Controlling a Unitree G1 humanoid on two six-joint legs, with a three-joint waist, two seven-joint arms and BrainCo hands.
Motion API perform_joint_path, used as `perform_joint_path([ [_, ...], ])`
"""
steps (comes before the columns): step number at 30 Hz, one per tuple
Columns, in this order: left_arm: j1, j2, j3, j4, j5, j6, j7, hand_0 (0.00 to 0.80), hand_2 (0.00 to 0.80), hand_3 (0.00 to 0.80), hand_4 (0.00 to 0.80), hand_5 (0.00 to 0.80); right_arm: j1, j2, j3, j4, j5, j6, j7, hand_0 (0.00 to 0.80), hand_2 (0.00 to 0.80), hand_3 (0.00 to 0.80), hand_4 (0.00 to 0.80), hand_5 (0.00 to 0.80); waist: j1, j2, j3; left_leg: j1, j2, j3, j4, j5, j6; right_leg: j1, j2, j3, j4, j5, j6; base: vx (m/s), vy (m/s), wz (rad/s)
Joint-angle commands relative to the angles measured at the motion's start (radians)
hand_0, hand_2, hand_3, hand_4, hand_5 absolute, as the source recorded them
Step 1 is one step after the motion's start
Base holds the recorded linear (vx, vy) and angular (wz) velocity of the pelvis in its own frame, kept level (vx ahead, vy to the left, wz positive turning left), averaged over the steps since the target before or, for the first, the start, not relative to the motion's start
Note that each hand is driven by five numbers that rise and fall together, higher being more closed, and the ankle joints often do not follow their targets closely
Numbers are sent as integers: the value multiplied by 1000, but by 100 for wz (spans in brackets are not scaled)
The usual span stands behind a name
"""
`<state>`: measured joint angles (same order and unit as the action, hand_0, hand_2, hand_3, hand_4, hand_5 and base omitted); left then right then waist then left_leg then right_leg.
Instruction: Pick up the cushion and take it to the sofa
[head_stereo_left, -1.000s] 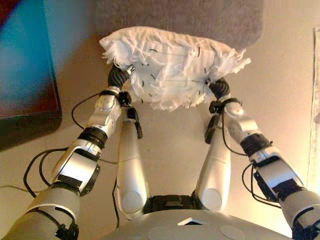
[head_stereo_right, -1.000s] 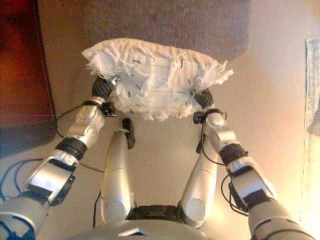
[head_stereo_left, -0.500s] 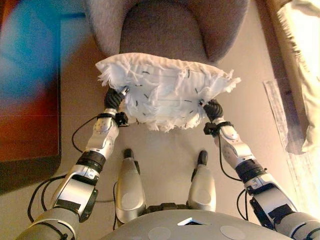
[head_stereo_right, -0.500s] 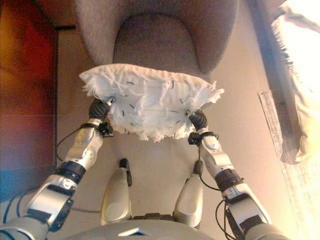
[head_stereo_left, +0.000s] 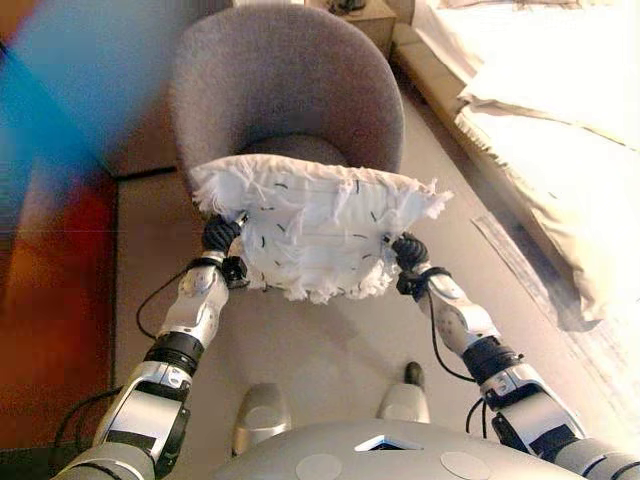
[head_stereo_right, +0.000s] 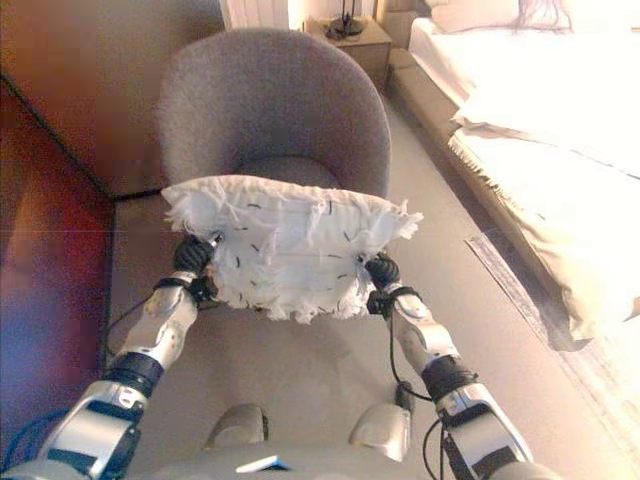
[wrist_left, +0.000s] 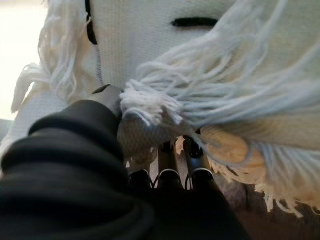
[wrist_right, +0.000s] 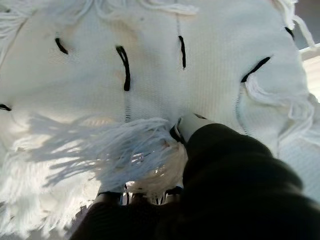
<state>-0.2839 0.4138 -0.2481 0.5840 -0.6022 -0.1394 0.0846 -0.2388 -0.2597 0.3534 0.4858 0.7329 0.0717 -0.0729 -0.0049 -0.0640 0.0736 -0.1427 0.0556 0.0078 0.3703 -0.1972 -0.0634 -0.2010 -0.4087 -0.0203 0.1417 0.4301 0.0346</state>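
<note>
1. Carrying step in hand: the cushion (head_stereo_left: 318, 233) is held off the floor between both hands, in front of the grey chair (head_stereo_left: 290, 95) and overlapping its seat edge in the head views.
2. Left hand (head_stereo_left: 222, 236) is clamped on the cushion's left edge; in its wrist view the thumb is pressed on the fringe and the fingers (wrist_left: 170, 165) are curled in under it.
3. Right hand (head_stereo_left: 407, 252) is closed on the right edge in the same way, thumb on top and fingers tucked under the fringe.
4. Next move, as judged: the cushion to be brought forward over the seat, lowered onto it, then both grips released together; the floppy fringe may snag on the fingers.
5. Bed (head_stereo_left: 560, 120) lies to the right, well apart.
6. Versus half a second ago: the head camera has tilted up, so the whole chair and the bed are now shown; both grips are unchanged, and the cushion is still level.
</note>
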Motion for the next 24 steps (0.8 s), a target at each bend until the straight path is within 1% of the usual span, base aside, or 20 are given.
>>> perform_joint_path([
  [1,-93,1,-18,-61,-8,-52,-67,800,800,800,800,800,-75,16,-6,-35,102,-115,50,800,800,800,800,800,22,54,-46,119,-98,53,-233,130,116,12,65,46,175,-35,100,54,202,10],
  [2,-97,1,-24,-54,-18,-54,-71,800,800,800,800,800,-79,11,-9,-21,107,-118,49,800,800,800,800,800,17,55,-49,127,-102,53,-241,133,117,4,84,49,189,-43,96,81,206,15],
  [3,-100,-5,-29,-47,-19,-58,-71,800,800,800,800,800,-82,9,-12,-9,105,-120,51,800,800,800,800,800,13,54,-51,135,-106,55,-247,135,118,3,95,44,184,-46,94,119,132,29],
  [4,-105,-17,-38,-47,-22,-54,-66,800,800,800,800,800,-85,8,-13,5,95,-126,50,800,800,800,800,800,8,46,-56,143,-120,52,-248,132,121,3,115,34,151,-49,95,152,78,9],
  [6,-111,-34,-54,-51,-15,-48,-67,800,800,800,800,800,-88,3,-14,13,82,-130,43,800,800,800,800,800,-1,30,-59,154,-144,33,-237,114,128,1,150,36,78,-60,100,195,3,-4],
  [7,-112,-38,-59,-53,-10,-44,-70,800,800,800,800,800,-90,-4,-15,11,82,-128,42,800,800,800,800,800,-6,24,-58,161,-151,23,-233,103,130,0,164,41,42,-67,104,239,-35,19],
  [10,-120,-52,-87,-46,-13,-48,-76,800,800,800,800,800,-96,-37,-16,-5,103,-110,37,800,800,800,800,800,-38,1,-57,184,-187,-17,-210,61,141,-28,243,96,-107,-102,111,304,-25,40],
  [11,-121,-56,-91,-42,-19,-47,-75,800,800,800,800,800,-99,-48,-17,-3,106,-101,41,800,800,800,800,800,-48,-2,-56,195,-195,-27,-203,50,145,-35,265,108,-145,-104,113,348,-11,66],
  [13,-115,-63,-93,-35,-16,-39,-75,800,800,800,800,800,-104,-63,-24,15,117,-85,62,800,800,800,800,800,-64,-8,-59,226,-207,-39,-198,28,153,-60,298,109,-195,-99,115,373,-18,38],
  [17,-76,-69,-75,-27,-1,-45,-84,800,800,800,800,800,-91,-69,-31,25,101,-63,97,800,800,800,800,800,-77,-10,-63,268,-214,-30,-190,-4,160,-81,325,85,-189,-98,105,371,-39,-23],
  [18,-62,-71,-65,-27,0,-52,-82,800,800,800,800,800,-84,-70,-32,24,85,-60,111,800,800,800,800,800,-80,-9,-67,275,-212,-19,-185,-2,160,-78,328,72,-175,-116,99,421,-64,-7],
  [19,-46,-75,-53,-28,2,-61,-84,800,800,800,800,800,-75,-68,-29,23,64,-61,119,800,800,800,800,800,-81,-7,-75,279,-208,-6,-176,15,154,-64,326,50,-176,-138,91,455,-83,14],
  [20,-37,-76,-45,-33,4,-63,-86,800,800,800,800,800,-71,-67,-25,20,50,-61,120,800,800,800,800,800,-81,-4,-80,280,-203,3,-165,31,147,-55,327,38,-175,-151,85,411,-88,18],
  [21,-25,-76,-37,-40,8,-66,-87,800,800,800,800,800,-69,-68,-19,15,40,-61,125,800,800,800,800,800,-84,-1,-85,283,-189,23,-144,52,132,-47,328,21,-165,-162,74,429,-107,3],
  [22,-15,-76,-30,-46,9,-67,-86,800,800,800,800,800,-65,-65,-11,9,30,-60,127,800,800,800,800,800,-88,4,-91,290,-174,41,-130,73,117,-38,330,15,-151,-170,63,439,-115,-9],
  [23,-8,-80,-23,-39,2,-73,-88,800,800,800,800,800,-63,-64,-5,7,22,-54,126,800,800,800,800,800,-95,13,-100,297,-155,47,-111,119,97,-29,342,28,-129,-180,47,439,-130,-10],
  [24,-6,-83,-18,-35,-1,-77,-85,800,800,800,800,800,-62,-64,2,2,12,-46,124,800,800,800,800,800,-102,22,-108,298,-135,52,-80,189,70,-17,354,37,-118,-191,32,381,-141,-11],
])
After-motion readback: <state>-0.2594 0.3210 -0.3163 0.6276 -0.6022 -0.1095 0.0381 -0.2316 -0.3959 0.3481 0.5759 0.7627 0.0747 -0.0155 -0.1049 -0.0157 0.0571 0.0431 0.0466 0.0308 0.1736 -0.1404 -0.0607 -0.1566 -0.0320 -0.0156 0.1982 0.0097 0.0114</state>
